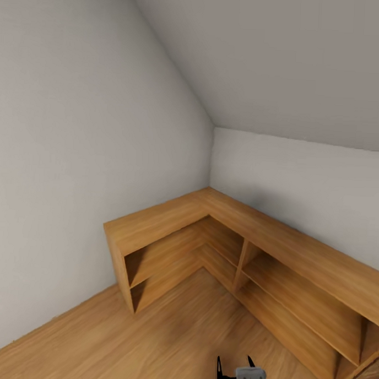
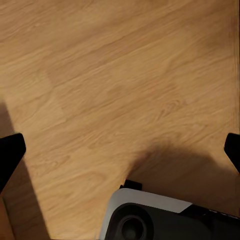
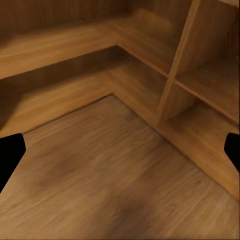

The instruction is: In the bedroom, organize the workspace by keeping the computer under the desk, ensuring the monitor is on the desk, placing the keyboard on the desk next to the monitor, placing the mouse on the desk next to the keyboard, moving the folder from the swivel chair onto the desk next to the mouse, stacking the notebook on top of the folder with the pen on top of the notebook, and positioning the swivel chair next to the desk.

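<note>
The right tool [image 3: 120, 150] has its two black fingers spread wide, one at each side edge of the right wrist view, with nothing between them. Past the fingers lies bare wood floor [image 3: 110, 175], and beyond that the inner corner of a low light-wood shelf unit [image 3: 170, 85], its open compartments split by an upright divider.

The left tool [image 2: 120, 150] is spread just as wide, its dark fingers far apart and holding nothing. It points down at the wood floor, and a white and dark grey part of the robot's base [image 2: 150, 217] sits near it, with a shadow on the boards beside it.

From the head view, a black-fingered tool with a pale grey body [image 1: 237, 373] pokes up at the bottom edge; I cannot tell which arm it belongs to. Ahead, the L-shaped shelf unit [image 1: 220, 235] runs along two white walls [image 1: 75, 151] under a sloping ceiling [image 1: 283, 61]. Its top and shelves look bare. None of the workspace things are in sight here.
</note>
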You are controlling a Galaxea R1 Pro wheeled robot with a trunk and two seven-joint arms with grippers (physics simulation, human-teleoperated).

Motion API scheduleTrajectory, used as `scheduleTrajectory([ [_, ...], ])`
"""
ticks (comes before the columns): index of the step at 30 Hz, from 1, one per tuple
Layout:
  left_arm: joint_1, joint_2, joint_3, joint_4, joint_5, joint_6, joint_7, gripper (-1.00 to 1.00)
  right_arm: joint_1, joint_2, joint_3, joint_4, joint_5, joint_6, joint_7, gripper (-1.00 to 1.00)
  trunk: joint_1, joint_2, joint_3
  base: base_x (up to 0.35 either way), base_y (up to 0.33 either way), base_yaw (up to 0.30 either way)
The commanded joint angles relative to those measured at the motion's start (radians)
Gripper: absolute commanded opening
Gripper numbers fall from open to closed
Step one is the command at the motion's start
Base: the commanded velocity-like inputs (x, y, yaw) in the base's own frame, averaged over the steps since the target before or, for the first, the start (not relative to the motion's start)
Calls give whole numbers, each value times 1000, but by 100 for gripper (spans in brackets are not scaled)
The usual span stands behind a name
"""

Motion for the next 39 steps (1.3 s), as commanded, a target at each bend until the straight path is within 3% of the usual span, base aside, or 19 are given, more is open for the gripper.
scheduleTrajectory([
  [1,0,0,-3,0,5,-3,3,100,-1,0,5,-5,-10,-1,-6,100,1,-2,-2,283,0,-300],
  [9,0,0,-2,0,5,-3,3,100,-1,2,-1,-14,-70,-1,-5,100,1,-2,-2,306,32,-300],
  [39,0,0,-2,0,5,-4,3,100,-1,2,0,-15,-76,-1,-4,100,1,-2,-2,299,205,-286],
])
